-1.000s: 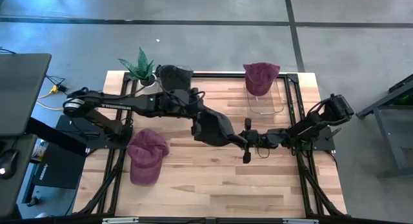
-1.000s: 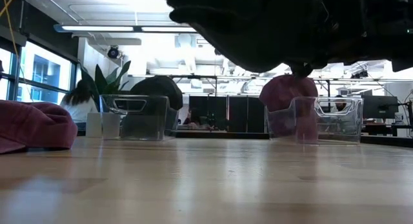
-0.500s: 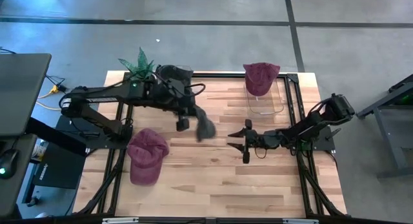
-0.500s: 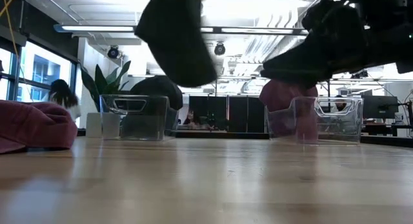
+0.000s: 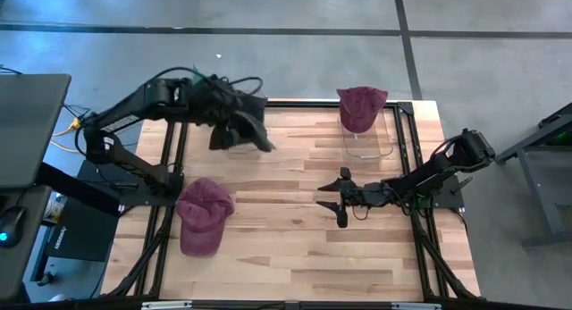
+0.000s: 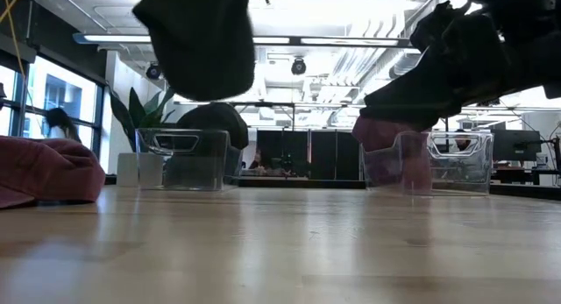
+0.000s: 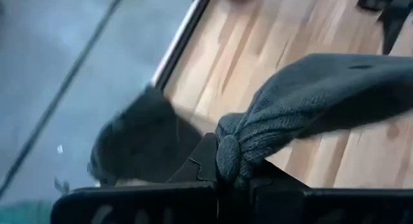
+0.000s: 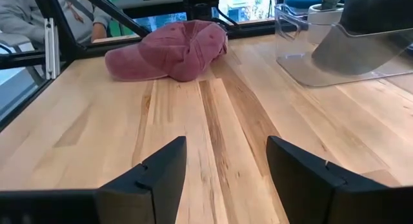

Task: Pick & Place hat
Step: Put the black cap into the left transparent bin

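A dark grey knitted hat hangs in the air at the table's far left, with my left gripper shut on it. In the low view this hat is high above the left clear bin. Another dark hat sits on that bin's far end. My right gripper stands open at mid-table, nothing between its fingers. One maroon cap lies on the table at the near left. A maroon hat rests on the right clear bin. My left gripper pinches a bunched-up fold of the knitted hat between its two fingers. The rest of the hat spreads out past the fingertips. It is lifted clear of the table and of the bin.
A potted plant stands at the far left corner. The middle and near parts of the wooden table are bare boards. A black frame rail runs along the right side.
My right gripper has opened and let go of the dark hat. My left gripper has carried the hat up and toward the table's far left, over the left bin. The hat, stretched between both grippers before, now hangs from the left one alone.
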`<action>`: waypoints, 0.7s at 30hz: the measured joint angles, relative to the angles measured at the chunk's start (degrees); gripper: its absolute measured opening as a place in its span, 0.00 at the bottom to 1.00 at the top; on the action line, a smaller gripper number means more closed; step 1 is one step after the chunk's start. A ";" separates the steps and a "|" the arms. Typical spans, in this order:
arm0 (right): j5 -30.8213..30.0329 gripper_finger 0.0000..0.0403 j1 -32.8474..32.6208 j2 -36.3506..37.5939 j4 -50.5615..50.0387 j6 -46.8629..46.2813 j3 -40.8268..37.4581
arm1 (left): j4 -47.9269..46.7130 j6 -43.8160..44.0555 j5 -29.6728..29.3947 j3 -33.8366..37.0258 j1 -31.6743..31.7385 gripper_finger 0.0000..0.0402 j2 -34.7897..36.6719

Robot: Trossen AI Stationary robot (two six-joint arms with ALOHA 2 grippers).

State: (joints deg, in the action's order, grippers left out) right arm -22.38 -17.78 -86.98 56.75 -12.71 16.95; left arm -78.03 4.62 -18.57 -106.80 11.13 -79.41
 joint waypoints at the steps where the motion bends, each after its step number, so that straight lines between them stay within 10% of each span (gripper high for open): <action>1: 0.01 0.51 0.00 0.00 0.04 -0.28 0.00 | -0.87 -0.13 0.30 0.00 1.09 0.01 0.14; 12: 16.41 0.52 7.10 6.71 1.57 -2.46 0.15 | -0.58 -35.39 20.10 -0.02 -0.49 0.00 -3.73; 21: 38.04 0.64 18.42 10.02 0.09 -9.00 0.27 | -2.18 -57.81 13.39 0.04 -13.04 0.00 -13.06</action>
State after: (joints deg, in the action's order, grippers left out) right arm 15.66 0.64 -76.96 56.84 -21.71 17.22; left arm -80.21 -53.19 -5.18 -106.76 -1.91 -92.46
